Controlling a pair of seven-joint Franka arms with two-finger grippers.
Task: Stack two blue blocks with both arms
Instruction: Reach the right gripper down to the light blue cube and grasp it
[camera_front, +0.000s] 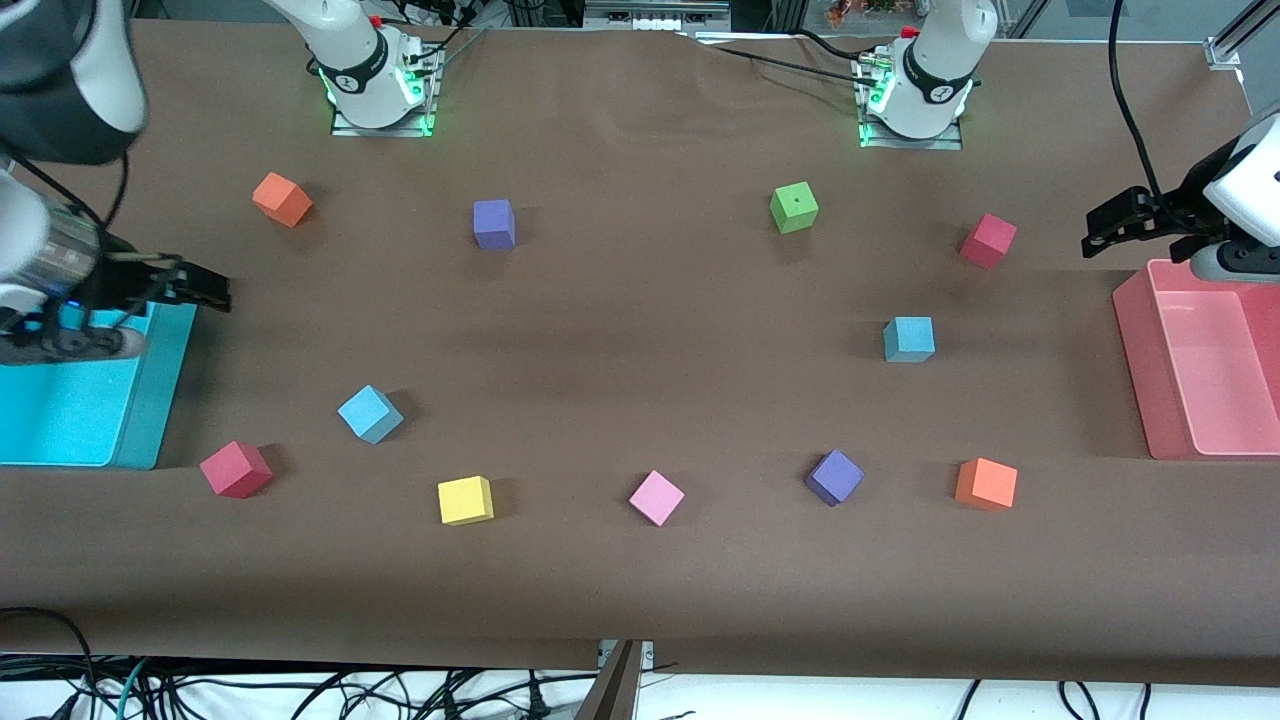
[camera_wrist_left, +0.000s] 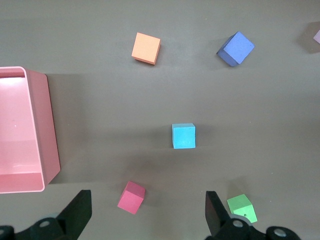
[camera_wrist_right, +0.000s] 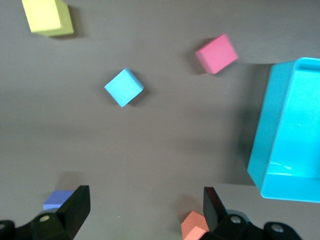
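Note:
One blue block (camera_front: 908, 338) lies on the brown table toward the left arm's end; it also shows in the left wrist view (camera_wrist_left: 183, 136). The other blue block (camera_front: 369, 413) lies toward the right arm's end, nearer the front camera; it also shows in the right wrist view (camera_wrist_right: 124, 87). My left gripper (camera_front: 1110, 222) is open and empty, up in the air beside the pink bin (camera_front: 1165, 370). My right gripper (camera_front: 200, 288) is open and empty, up over the edge of the cyan bin (camera_front: 150, 400). Neither gripper touches a block.
Other cubes lie scattered: orange (camera_front: 282, 198), purple (camera_front: 494, 223), green (camera_front: 794, 207), red (camera_front: 988, 240), red (camera_front: 236, 469), yellow (camera_front: 465, 500), pink (camera_front: 656, 497), purple (camera_front: 834, 476), orange (camera_front: 986, 484). The bins stand at the two ends of the table.

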